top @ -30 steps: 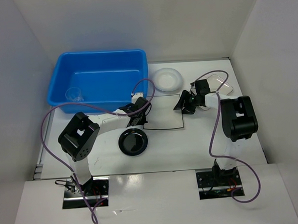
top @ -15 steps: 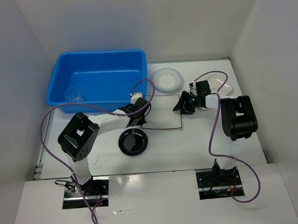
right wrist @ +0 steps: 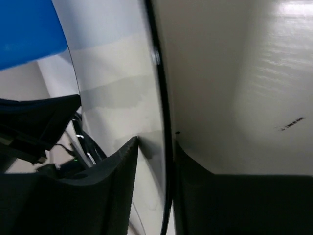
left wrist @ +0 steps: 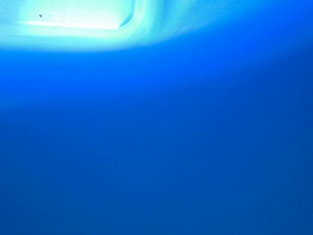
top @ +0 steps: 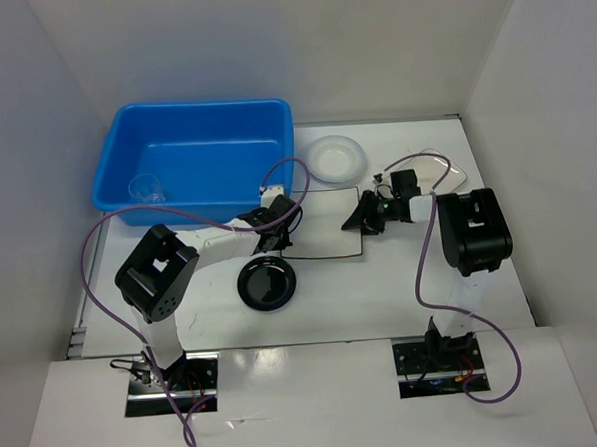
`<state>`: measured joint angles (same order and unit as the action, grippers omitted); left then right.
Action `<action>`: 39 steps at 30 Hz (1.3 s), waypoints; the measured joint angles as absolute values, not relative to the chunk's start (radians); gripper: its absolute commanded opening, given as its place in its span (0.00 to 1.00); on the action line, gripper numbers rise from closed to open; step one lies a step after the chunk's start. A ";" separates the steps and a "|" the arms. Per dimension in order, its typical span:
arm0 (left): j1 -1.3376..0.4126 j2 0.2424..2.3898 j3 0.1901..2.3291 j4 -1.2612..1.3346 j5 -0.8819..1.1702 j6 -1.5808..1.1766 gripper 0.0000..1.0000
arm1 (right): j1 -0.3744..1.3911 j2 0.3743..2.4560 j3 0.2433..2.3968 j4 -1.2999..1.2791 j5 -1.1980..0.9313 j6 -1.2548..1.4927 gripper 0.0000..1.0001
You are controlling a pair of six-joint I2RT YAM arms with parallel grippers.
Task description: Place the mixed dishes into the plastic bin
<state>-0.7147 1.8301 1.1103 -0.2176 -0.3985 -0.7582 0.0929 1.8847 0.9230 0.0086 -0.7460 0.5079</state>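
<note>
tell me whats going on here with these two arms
The robot is clearing dishes into the blue bin. The right pincer straddles the dark rim of the square white plate, fingers not closed on it yet. The left pincer sits by the bin's near wall, its camera seeing only blue. A clear cup is in the bin; the black saucer, white bowl and pale plate are on the table.

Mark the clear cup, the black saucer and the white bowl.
clear cup (top: 145,187): top external view, on its rim.
black saucer (top: 267,284): top external view, on its centre.
white bowl (top: 334,158): top external view, on its inner hollow.
</note>
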 measured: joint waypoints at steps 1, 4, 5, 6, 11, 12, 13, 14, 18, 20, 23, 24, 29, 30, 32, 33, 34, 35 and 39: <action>-0.715 1.830 1.110 -0.218 -0.400 -0.758 0.00 | 0.093 1.888 0.922 0.008 -0.747 0.508 0.24; -0.712 1.829 1.110 -0.229 -0.420 -0.756 0.00 | 0.080 1.895 0.917 0.012 -0.827 0.551 0.00; -0.711 1.829 1.109 -0.231 -0.423 -0.759 0.00 | 0.079 1.891 0.918 0.019 -0.841 0.559 0.00; -0.710 1.829 1.109 -0.231 -0.424 -0.758 0.00 | 0.080 1.889 0.918 0.019 -0.844 0.561 0.00; -0.710 1.829 1.108 -0.231 -0.426 -0.758 0.00 | 0.081 1.880 0.918 0.008 -0.833 0.565 0.00; -0.710 1.829 1.108 -0.230 -0.425 -0.760 0.01 | 0.083 1.871 0.918 0.000 -0.822 0.565 0.00; -0.710 1.829 1.108 -0.229 -0.424 -0.763 0.03 | 0.086 1.854 0.917 -0.011 -0.809 0.565 0.00; -0.710 1.829 1.108 -0.228 -0.420 -0.765 0.04 | 0.088 1.837 0.915 -0.022 -0.797 0.565 0.00; -0.711 1.828 1.109 -0.220 -0.397 -0.765 0.23 | 0.083 1.730 0.902 -0.081 -0.748 0.563 0.00; -0.711 1.823 1.109 -0.219 -0.381 -0.757 0.50 | 0.064 1.660 0.891 -0.116 -0.721 0.556 0.00; -0.715 1.801 1.108 -0.224 -0.320 -0.728 0.83 | 0.015 1.561 0.876 -0.189 -0.661 0.540 0.00; -0.719 1.789 1.108 -0.232 -0.300 -0.715 0.89 | -0.001 1.531 0.875 -0.214 -0.640 0.535 0.00; -0.734 1.657 1.114 -0.236 -0.199 -0.669 1.00 | -0.060 1.422 0.877 -0.281 -0.596 0.525 0.00; -0.735 1.618 1.119 -0.228 -0.173 -0.657 1.00 | -0.062 1.409 0.881 -0.292 -0.598 0.525 0.00; -0.735 1.537 1.133 -0.199 -0.115 -0.634 1.00 | -0.064 1.391 0.901 -0.319 -0.606 0.524 0.00; -0.735 1.498 1.145 -0.184 -0.081 -0.628 1.00 | -0.064 1.385 0.911 -0.330 -0.612 0.524 0.00; -0.735 1.465 1.159 -0.171 -0.055 -0.624 1.00 | -0.064 1.380 0.922 -0.336 -0.619 0.524 0.00; -0.735 1.433 1.175 -0.156 -0.031 -0.617 1.00 | -0.064 1.375 0.931 -0.340 -0.626 0.526 0.00; -0.735 1.345 1.235 -0.115 0.028 -0.601 1.00 | -0.064 1.360 0.972 -0.353 -0.658 0.534 0.00</action>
<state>-0.7349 1.3445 1.2346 -0.1146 0.0280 -0.6010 -0.0635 1.3598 0.9718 -0.3534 -0.6582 0.5339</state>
